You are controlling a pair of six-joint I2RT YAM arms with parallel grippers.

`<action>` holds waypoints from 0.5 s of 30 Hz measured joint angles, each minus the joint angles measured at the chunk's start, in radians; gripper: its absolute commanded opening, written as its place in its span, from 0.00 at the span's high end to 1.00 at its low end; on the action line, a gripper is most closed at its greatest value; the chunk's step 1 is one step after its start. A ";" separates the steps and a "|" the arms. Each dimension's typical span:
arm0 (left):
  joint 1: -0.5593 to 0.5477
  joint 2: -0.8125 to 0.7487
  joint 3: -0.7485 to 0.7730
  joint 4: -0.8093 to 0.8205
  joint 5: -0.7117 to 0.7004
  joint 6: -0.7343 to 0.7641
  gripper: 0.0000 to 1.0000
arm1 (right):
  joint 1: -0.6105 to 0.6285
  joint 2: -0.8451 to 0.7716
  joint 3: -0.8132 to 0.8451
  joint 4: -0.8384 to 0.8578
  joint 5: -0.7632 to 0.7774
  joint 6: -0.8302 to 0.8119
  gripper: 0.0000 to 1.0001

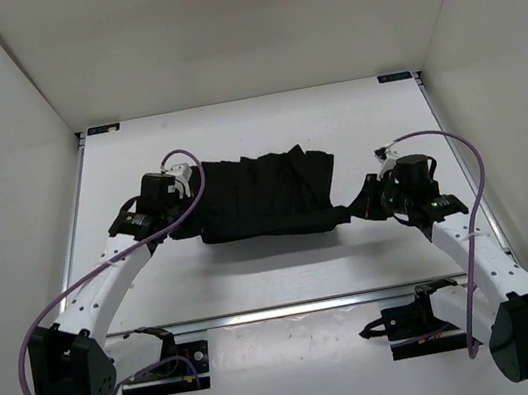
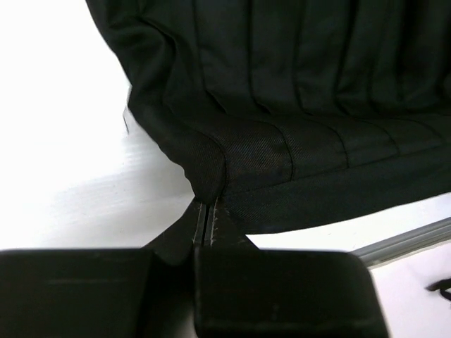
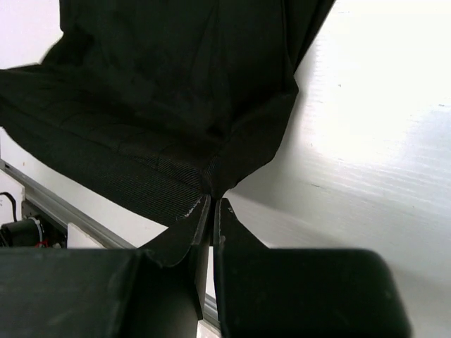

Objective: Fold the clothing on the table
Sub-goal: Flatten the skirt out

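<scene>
the left gripper (image 2: 208, 215) is pinched tight on the near left corner of the clothing (image 1: 266, 195), its jaws closed with only a thin fold of black fabric between them. the right gripper (image 3: 213, 208) is clamped the same way on the near right corner, jaws almost together on the cloth. the pleated clothing stretches between the two over the middle of the table (image 1: 258, 285), its near edge raised above the white top.
</scene>
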 measured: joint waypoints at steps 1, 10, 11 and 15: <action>0.001 -0.016 0.000 0.005 0.000 -0.002 1.00 | 0.000 0.005 0.000 0.009 0.000 0.004 1.00; 0.011 0.023 0.007 0.029 0.012 -0.011 1.00 | 0.001 0.097 0.018 0.027 -0.003 0.003 0.92; 0.008 0.032 0.010 0.032 0.012 -0.010 1.00 | 0.000 0.108 0.030 0.024 -0.004 -0.003 0.83; -0.009 0.039 -0.002 0.045 0.012 -0.010 1.00 | 0.000 0.115 0.043 0.017 0.002 -0.026 0.53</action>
